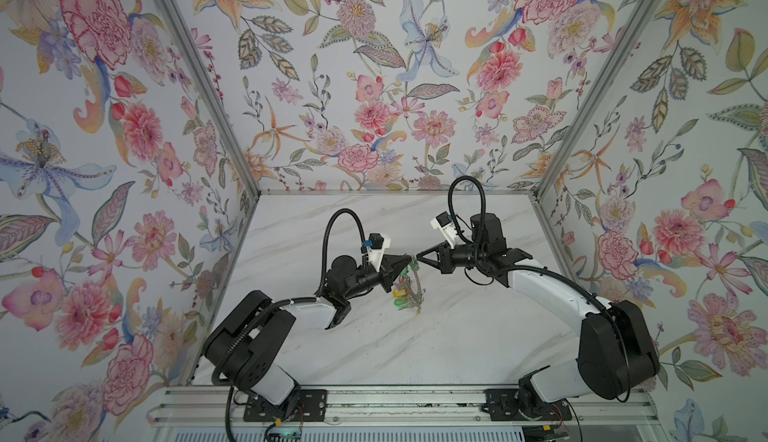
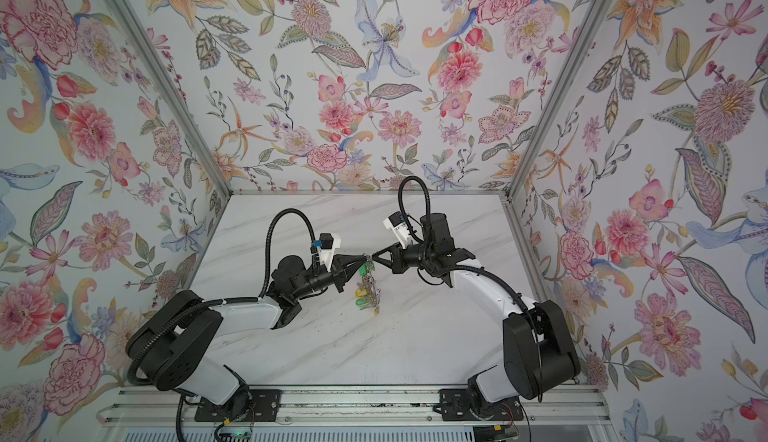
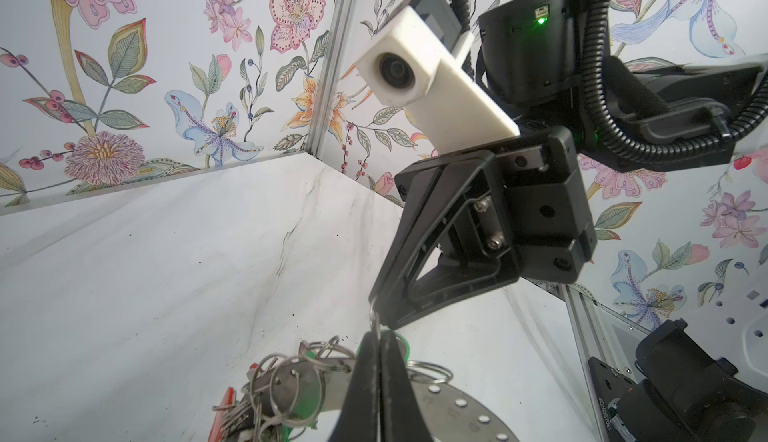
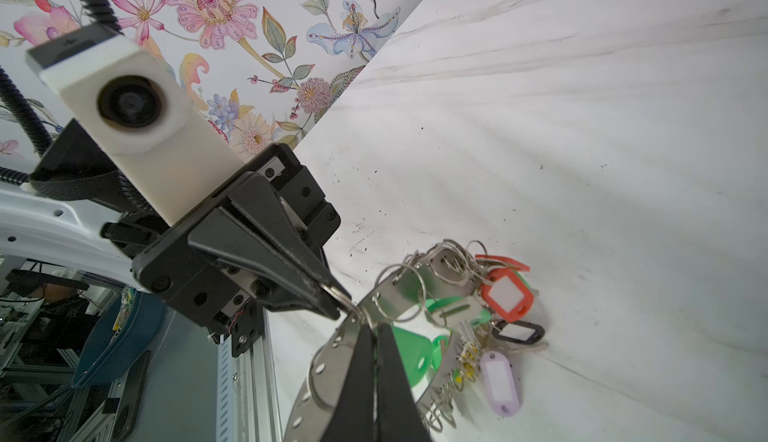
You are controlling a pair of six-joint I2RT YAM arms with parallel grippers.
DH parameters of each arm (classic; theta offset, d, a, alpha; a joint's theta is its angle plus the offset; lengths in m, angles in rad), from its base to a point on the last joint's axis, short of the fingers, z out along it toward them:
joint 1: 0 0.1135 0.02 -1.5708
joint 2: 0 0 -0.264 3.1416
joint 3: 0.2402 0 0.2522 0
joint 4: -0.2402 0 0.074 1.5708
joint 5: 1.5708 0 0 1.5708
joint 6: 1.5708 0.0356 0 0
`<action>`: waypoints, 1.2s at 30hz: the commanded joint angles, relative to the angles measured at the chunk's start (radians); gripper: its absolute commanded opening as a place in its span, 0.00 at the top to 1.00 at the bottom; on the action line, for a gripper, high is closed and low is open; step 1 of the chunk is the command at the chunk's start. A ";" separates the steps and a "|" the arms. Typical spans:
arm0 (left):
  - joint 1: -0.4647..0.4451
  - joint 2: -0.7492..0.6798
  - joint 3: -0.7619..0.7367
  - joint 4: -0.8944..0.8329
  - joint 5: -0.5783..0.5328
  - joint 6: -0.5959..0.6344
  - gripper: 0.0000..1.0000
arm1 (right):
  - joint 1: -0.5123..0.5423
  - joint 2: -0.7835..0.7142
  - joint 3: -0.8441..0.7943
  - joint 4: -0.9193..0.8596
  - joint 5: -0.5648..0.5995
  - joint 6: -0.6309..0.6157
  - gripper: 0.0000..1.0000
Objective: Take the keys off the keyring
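Since the right tool (image 4: 374,330) clamps the keyring (image 4: 336,342) rim at lower centre to steady it, we judge the left tool (image 4: 334,300) grips one split ring (image 4: 340,291) to work it off.

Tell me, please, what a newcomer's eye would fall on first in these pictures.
First comes the loud floral wallpaper on every wall around the white marble table. Next, in mid-table, the left claw and the right claw meet tip to tip. Both seem shut on a small wire ring at the rim of the grey keyring, which is crowded with coloured key tags.
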 commanded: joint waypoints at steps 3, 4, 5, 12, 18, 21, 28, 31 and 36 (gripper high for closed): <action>0.000 -0.019 0.047 0.100 0.082 0.062 1.00 | -0.033 -0.025 -0.004 -0.018 0.127 -0.020 0.99; 0.000 -0.022 0.046 0.073 0.081 0.091 1.00 | -0.034 -0.034 -0.005 -0.019 0.134 -0.029 0.99; 0.000 -0.029 0.041 0.042 0.071 0.124 1.00 | -0.032 -0.045 -0.002 -0.018 0.140 -0.033 0.99; -0.021 -0.086 0.059 -0.253 -0.033 0.402 1.00 | 0.008 -0.083 0.038 -0.072 0.167 -0.096 0.99; -0.095 -0.127 0.063 -0.399 -0.272 0.636 1.00 | 0.053 -0.113 0.049 -0.115 0.212 -0.156 0.98; -0.121 -0.131 0.033 -0.357 -0.370 0.712 1.00 | 0.061 -0.136 0.037 -0.117 0.235 -0.166 0.98; -0.151 -0.127 -0.062 -0.175 -0.498 0.787 1.00 | 0.087 -0.159 0.038 -0.144 0.267 -0.185 0.98; -0.160 -0.125 -0.093 -0.116 -0.535 0.816 1.00 | 0.100 -0.160 0.049 -0.163 0.283 -0.189 0.98; -0.164 -0.123 -0.120 -0.071 -0.564 0.841 1.00 | 0.122 -0.167 0.054 -0.168 0.302 -0.200 0.98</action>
